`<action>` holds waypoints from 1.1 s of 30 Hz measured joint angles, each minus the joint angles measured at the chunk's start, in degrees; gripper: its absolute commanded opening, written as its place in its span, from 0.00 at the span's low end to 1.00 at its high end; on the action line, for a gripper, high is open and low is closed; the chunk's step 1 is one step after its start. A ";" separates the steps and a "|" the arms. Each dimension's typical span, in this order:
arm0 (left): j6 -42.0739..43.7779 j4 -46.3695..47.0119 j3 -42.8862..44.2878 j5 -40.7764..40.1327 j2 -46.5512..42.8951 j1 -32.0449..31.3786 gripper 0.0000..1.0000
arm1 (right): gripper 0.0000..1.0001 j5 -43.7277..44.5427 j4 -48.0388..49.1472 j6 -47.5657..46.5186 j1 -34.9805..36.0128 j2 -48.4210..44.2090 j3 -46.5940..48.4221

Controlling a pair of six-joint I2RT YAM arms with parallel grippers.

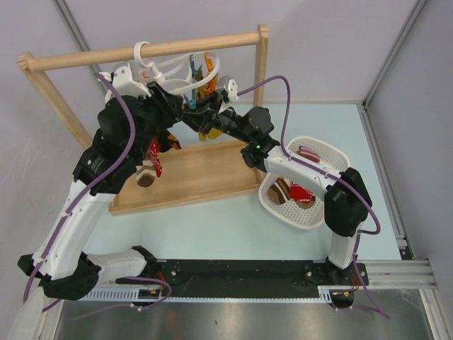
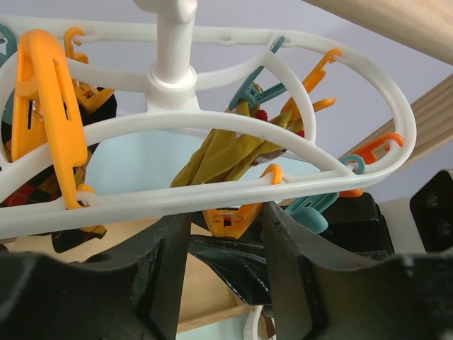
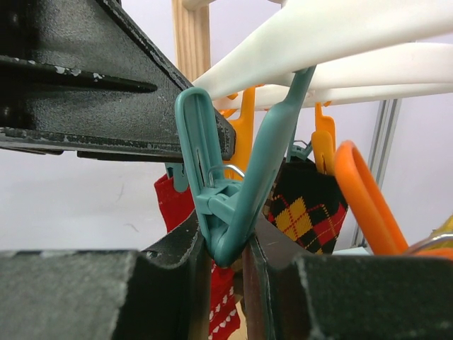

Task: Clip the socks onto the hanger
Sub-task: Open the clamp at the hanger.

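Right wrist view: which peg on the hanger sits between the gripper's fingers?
The teal peg: its lower end is pinched between the fingers of the right gripper. The orange pegs beside it are a different colour and hang clear of the fingers.

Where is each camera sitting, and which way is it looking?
Top camera: high behind the robot, looking down at the table, wooden frame, hanger and basket; the left arm and right arm show.
Left wrist camera: on the left arm, looking across the hanger at a yellow sock; the left gripper shows at the bottom.
Right wrist camera: on the right arm, looking sideways at a teal peg pinched in the right gripper, red sock behind.
Shared: both wrist cameras see the hanger and the black diamond sock.
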 measured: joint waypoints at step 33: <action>-0.92 3.69 -1.55 -0.57 1.27 0.00 0.28 | 0.30 2.23 -0.90 0.00 -0.26 0.00 -0.33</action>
